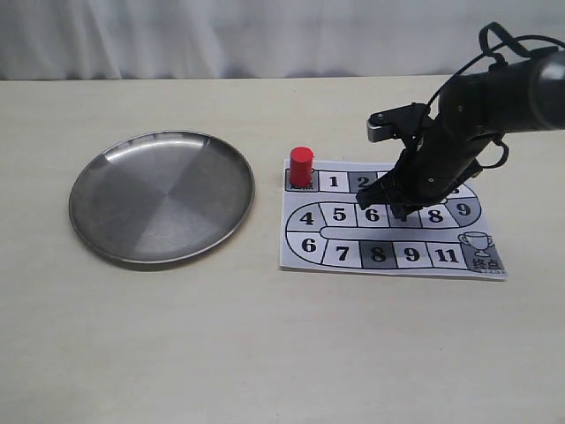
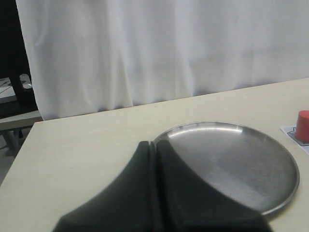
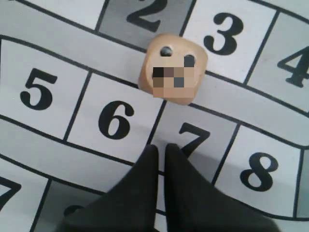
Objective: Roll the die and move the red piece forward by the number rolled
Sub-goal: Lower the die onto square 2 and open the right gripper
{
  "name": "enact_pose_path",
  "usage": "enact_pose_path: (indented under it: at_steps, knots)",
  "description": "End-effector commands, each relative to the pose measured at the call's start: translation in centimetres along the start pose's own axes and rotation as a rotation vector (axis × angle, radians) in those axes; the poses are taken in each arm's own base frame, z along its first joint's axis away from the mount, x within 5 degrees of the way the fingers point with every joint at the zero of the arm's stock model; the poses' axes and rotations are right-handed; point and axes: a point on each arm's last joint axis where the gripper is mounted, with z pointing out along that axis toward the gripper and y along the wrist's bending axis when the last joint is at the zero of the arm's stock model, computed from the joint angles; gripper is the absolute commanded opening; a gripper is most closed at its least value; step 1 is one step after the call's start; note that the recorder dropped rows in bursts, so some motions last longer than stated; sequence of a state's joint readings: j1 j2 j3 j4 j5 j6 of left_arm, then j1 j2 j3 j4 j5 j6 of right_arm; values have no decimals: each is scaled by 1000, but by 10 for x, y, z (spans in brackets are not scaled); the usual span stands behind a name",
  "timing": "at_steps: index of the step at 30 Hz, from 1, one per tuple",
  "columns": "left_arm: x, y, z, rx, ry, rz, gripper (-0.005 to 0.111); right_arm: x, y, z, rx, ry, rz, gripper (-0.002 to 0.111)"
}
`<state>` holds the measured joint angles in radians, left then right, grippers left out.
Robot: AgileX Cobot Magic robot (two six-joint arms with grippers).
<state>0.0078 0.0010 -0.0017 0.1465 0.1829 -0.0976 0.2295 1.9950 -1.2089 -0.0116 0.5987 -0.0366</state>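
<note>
Your right fingers (image 3: 147, 169) are pressed together near the die (image 3: 173, 68), which lies on the board (image 1: 296, 258) where 2, 3, 6 and 7 meet. The red piece (image 1: 301, 166) stands beside square 1 — your left fingers (image 2: 142, 169) are pressed together too.

The right arm (image 1: 494, 97) reaches in from the right and bends down, the right gripper (image 1: 397, 205) pointing downward with fingers pressed together, and the left gripper (image 2: 153, 164) is likewise closed.
</note>
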Motion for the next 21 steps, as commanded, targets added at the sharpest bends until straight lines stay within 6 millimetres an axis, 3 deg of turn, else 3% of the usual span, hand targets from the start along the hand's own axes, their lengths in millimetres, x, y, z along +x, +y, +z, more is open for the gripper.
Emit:
enact_pose_path:
  at_steps: [1, 13, 21]
  knots:
    - [0, -1, 0, 10, -9, -2, 0, -1, -2, 0, 1, -16, 0, 4]
    - [0, -1, 0, 10, -9, -2, 0, -3, -2, -6, 1, -13, -10, 4]
    - [0, -1, 0, 10, -9, -2, 0, -25, 1, -71, -42, -108, -20, 4]
